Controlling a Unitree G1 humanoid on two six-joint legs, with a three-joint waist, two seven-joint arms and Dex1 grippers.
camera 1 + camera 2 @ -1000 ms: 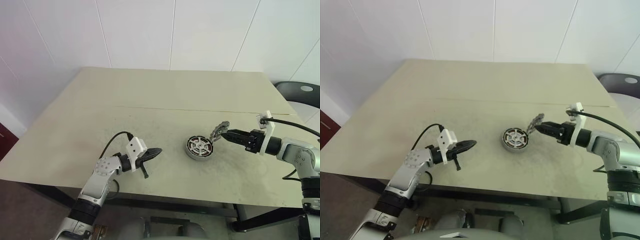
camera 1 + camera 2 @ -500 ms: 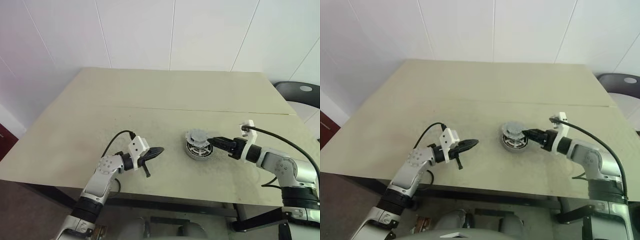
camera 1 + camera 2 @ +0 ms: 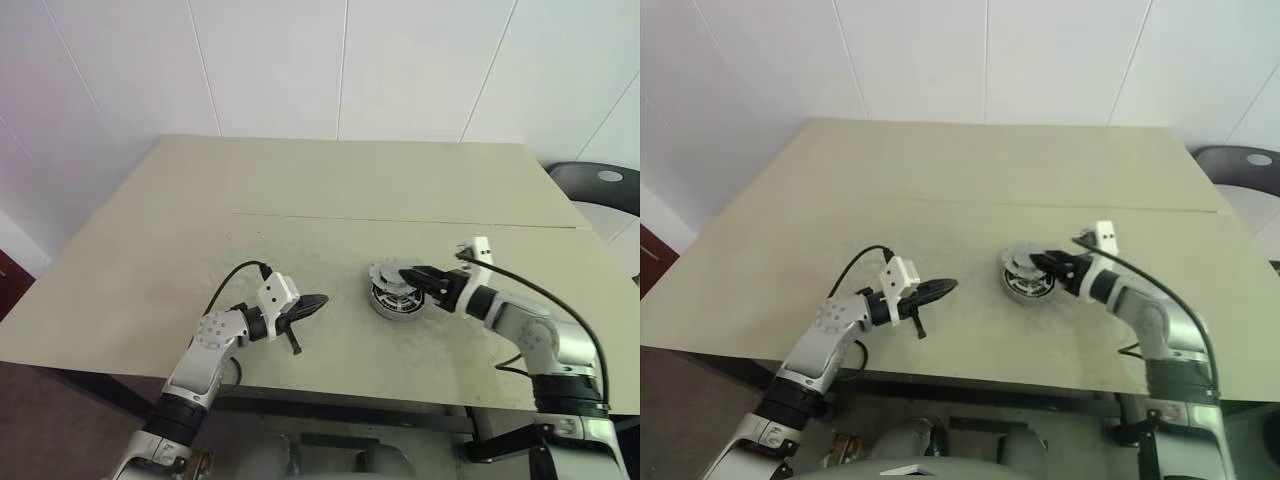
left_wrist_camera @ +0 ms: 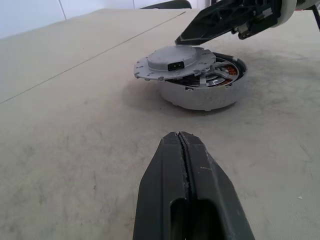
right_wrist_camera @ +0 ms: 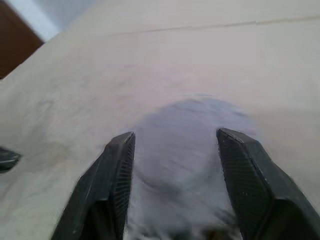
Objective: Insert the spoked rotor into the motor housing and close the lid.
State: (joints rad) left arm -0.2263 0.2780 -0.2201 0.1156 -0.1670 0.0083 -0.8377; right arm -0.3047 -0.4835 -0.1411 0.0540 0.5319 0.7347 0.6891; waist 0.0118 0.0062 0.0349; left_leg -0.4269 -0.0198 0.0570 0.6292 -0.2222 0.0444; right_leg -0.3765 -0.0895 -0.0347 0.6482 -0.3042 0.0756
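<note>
The motor housing (image 4: 202, 92) sits on the worktop (image 3: 330, 190), a little to the right of the middle, with its coppery windings showing along the open near side. The lid (image 4: 175, 61) lies on top of it but is not seated: it rests tilted and shifted toward the far side, overhanging that edge of the housing, while the near side of the housing stays uncovered. The spoked rotor cannot be made out apart from the housing's inner parts, so whether it is fully in place cannot be told.

The right claw (image 3: 407, 274) is at the lid, reaching in from the right and pointing leftward and slightly down. In its own wrist view its two fingers (image 5: 116, 172) stand well apart with the blurred grey round of the lid between and just ahead of them; the fingers do not appear to clamp it, so the claw reads as open over the lid, not gripping.

The left claw (image 3: 312, 302) rests low, well to the left of the housing, pointing toward it, and its fingers are pressed together with nothing between them.

The coming move likely turns on the lid's offset: it lies directly ahead of the right claw, just past its tips, and its centre is mainly beyond the housing's centre. Squaring it would mean drawing it back toward the front of the table, then pressing it flat. The right arm is far nearer to do that; the left could only brace from the other side.
</note>
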